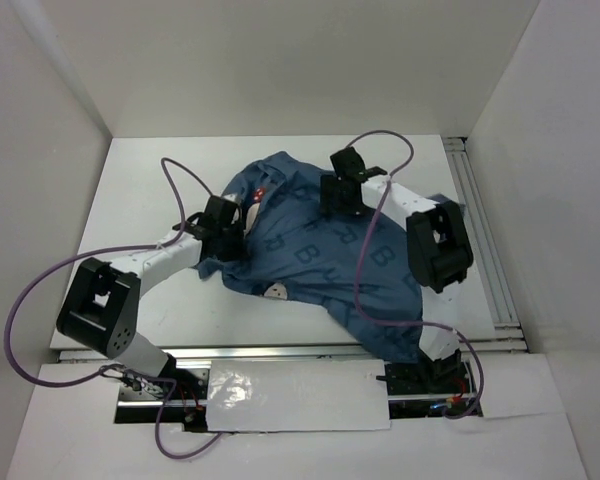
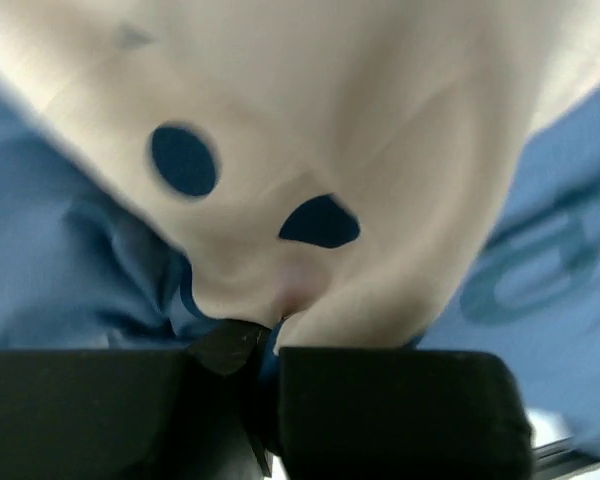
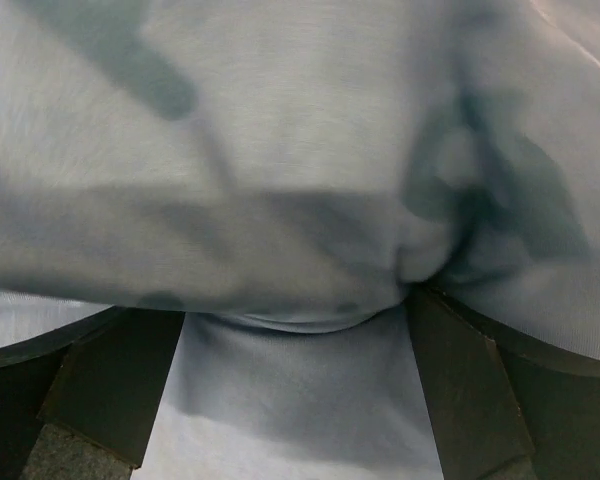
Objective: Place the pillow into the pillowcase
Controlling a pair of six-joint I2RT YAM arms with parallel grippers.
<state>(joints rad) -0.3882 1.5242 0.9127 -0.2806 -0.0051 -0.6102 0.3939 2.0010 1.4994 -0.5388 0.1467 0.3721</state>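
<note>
The blue pillowcase (image 1: 320, 262) with darker letters lies crumpled across the middle of the white table (image 1: 140, 190). My left gripper (image 1: 232, 235) sits at its left edge. In the left wrist view its jaws (image 2: 265, 335) are nearly together, with a fold of the cream mouse-face print (image 2: 280, 150) pinched between them. My right gripper (image 1: 340, 205) presses down on the far part of the pillowcase. Its fingers (image 3: 110, 390) stand wide apart, with blue cloth (image 3: 300, 300) bulging between them. The pillow does not show in any view.
White walls close the table on the left, back and right. An aluminium rail (image 1: 485, 250) runs along the right side and another along the near edge (image 1: 280, 352). Purple cables (image 1: 375, 250) loop over the cloth and beside the left arm.
</note>
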